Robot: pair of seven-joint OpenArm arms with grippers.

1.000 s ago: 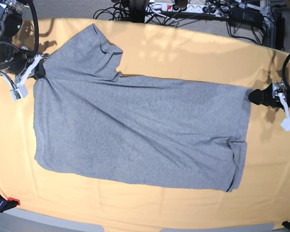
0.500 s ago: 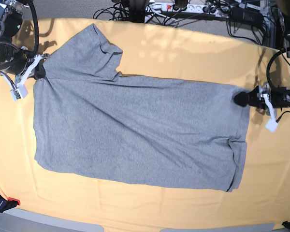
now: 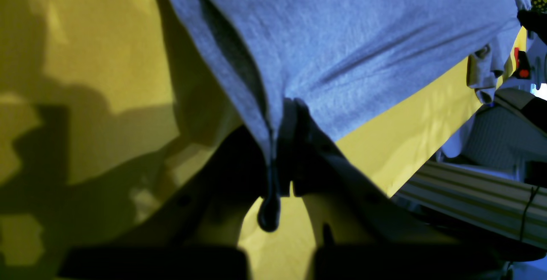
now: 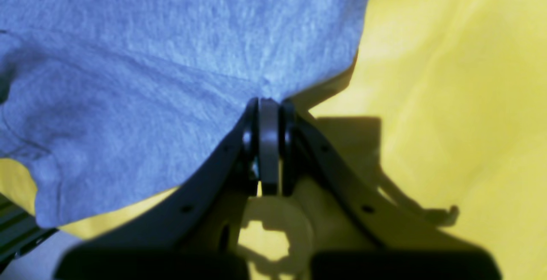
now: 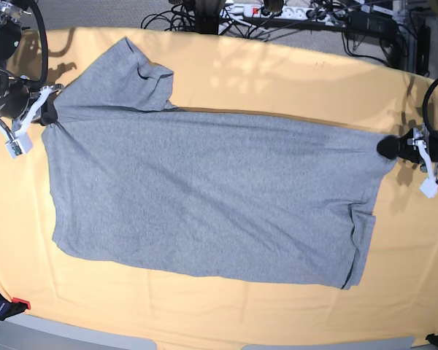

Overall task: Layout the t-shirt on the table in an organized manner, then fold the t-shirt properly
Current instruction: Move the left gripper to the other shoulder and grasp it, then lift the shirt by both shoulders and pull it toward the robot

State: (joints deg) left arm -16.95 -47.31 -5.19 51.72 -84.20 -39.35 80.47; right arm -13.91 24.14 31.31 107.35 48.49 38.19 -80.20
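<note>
The left hand (image 5: 385,146) is clamped narrow on the shoulder corner of the t-shirt (image 5: 204,197); in its wrist view a bead of grey fabric (image 3: 269,203) is squeezed between the two dark fingers. The right hand (image 5: 47,111) is likewise pinched on the opposite end, at the hem, with a thin fold of cloth (image 4: 269,143) pressed between its pads. Between the two grips the shirt lies plain side up across the middle of the desk (image 5: 277,73), drawn out lengthwise, one sleeve (image 5: 142,73) flopped toward the far edge and a small flap doubled over at the near hem corner.

It looks light and limp: it will sag, crease and drag on the yellow cover rather than keep any shape. Corners, shoulder seams and hem edges seem the surest places to grip, since they carry tension along the whole edge; a pinch in mid-panel would probably only bunch it.
</note>
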